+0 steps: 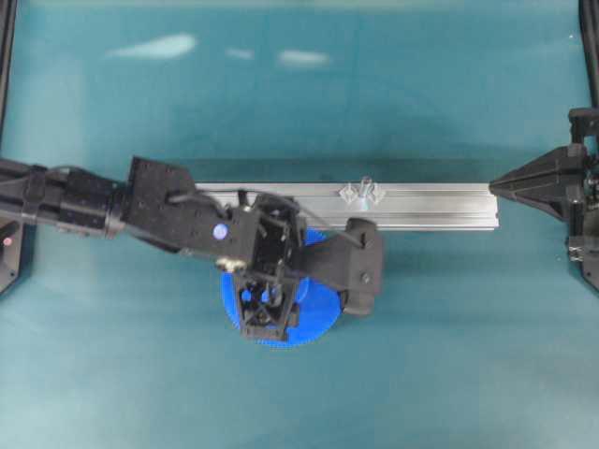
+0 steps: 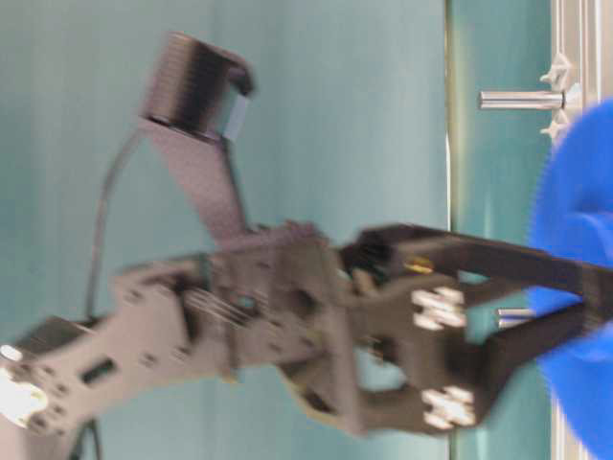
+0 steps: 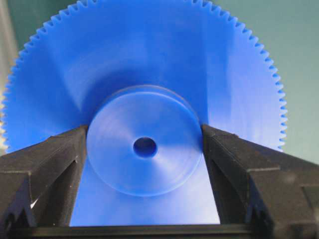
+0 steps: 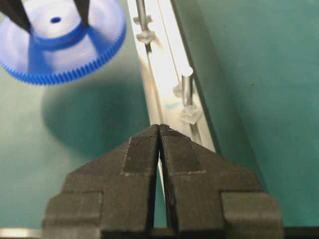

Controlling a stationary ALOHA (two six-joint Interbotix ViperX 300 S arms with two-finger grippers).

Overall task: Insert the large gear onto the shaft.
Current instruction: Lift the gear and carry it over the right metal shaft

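Blue plastic large gear [image 3: 144, 99] looking rigid, light, slick; left gripper [image 3: 144, 149] is clamping its raised hub, gear lifted; right gripper [image 4: 159, 144] sitting closed, empty.

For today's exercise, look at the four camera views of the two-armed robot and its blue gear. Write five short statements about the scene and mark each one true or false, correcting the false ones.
1. The left pincer grips the large gear by its raised hub. True.
2. The large gear already sits on the shaft. False: in the overhead view it is still beside the metal rail, away from the shaft.
3. The right pincer is shut and holds nothing. True.
4. The large gear is red. False: it is bright blue.
5. The shaft stands on the metal rail. True.
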